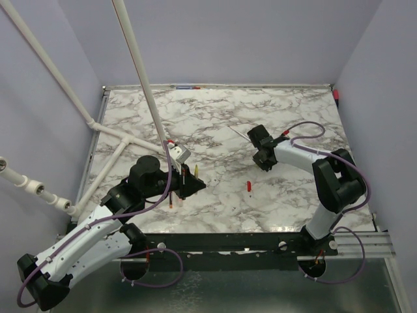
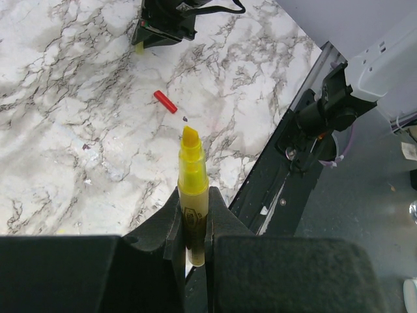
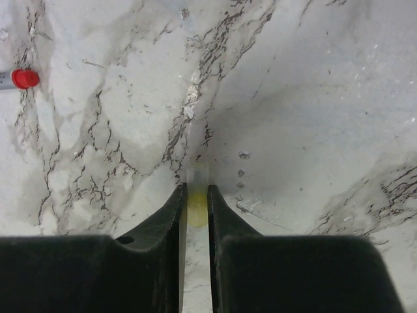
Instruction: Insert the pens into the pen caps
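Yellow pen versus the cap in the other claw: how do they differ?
The yellow pen is long and bright, its wedge tip bare; the cap is a short, pale, see-through stub. The pen juts well past the left claw; the cap barely clears the right claw. Both are yellowish and pinched.

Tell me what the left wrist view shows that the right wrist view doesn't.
Left wrist only: the left hand shut on an uncapped yellow highlighter, tip pointing away, plus the near edge of the marble table and the right arm's base. Right wrist only: a close look at the right hand, its fingers against the sides of a yellowish cap. Both: the marble table and something red, but not the same thing: a loose red cap in the left, the red end of a pale pen in the right.
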